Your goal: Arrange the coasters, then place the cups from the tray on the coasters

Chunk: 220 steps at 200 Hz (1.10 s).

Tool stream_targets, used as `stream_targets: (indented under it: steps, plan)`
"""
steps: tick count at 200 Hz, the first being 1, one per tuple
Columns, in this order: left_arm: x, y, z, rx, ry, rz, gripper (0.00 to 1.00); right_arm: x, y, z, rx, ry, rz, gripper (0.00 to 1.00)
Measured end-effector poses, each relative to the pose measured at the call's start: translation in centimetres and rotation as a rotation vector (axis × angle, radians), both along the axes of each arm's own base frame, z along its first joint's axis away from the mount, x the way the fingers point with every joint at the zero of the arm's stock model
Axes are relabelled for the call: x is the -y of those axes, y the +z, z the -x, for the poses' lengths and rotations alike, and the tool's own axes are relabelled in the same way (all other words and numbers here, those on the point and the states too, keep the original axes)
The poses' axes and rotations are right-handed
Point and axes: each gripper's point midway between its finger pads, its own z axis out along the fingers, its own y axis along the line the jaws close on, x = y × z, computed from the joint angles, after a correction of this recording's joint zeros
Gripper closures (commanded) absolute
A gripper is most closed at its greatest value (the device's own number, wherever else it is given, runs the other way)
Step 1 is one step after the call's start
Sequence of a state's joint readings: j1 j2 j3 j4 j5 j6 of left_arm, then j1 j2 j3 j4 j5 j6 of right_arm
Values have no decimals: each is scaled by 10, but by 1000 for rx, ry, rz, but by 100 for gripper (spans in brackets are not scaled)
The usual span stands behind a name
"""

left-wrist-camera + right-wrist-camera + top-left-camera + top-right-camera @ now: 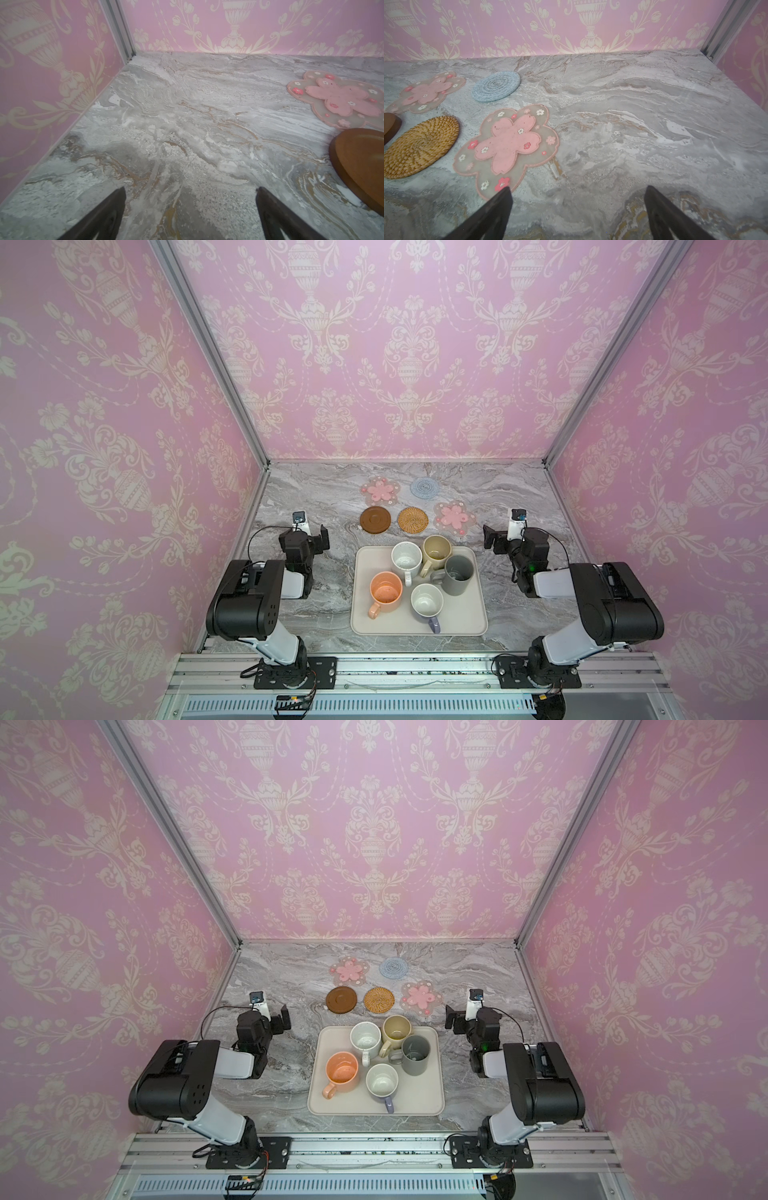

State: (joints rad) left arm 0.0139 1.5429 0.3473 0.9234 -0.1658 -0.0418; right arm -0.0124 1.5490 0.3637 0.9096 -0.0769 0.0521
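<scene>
Both pairs of jaws stand apart, empty; tray [465, 614] holds all five cups [406, 558], upright.

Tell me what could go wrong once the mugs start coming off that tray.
1. The speckled white mug, beige mug and grey mug crowd together on the tray; grabbing one may knock its neighbours.
2. The brown coaster and rattan coaster lie close side by side; mugs set there might bump handles.
</scene>
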Motion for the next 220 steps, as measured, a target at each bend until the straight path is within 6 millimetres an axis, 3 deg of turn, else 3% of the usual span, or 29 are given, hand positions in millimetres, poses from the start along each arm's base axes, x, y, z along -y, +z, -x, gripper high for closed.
stream_targets:
  steps: [18, 40, 65, 95, 127, 164, 192, 220]
  plan:
    - [-4, 31, 2, 53, 27, -10, 1, 1, 7, -5, -23, -5, 2, 0]
    - [-7, 65, -2, 85, 53, 7, 1, 1, 32, -15, -14, -6, 1, 1]
    - [-10, 90, -5, 84, 99, 49, 1, -2, 52, -9, -1, 1, -2, 1]
    - [3, 95, -4, 17, 77, 85, 1, -8, 72, 10, -4, 12, -10, 1]
    - [34, 95, 4, -29, 2, 80, 1, -11, 101, 33, 24, 15, -25, 1]
    - [48, 116, 17, 13, -29, 108, 1, -14, 128, 57, 36, 10, -36, 2]
    - [54, 128, 24, 37, -53, 125, 2, -18, 134, 72, 10, 9, -34, 2]
    - [62, 125, 31, 11, -83, 149, 14, -23, 127, 83, -44, 11, -46, 3]
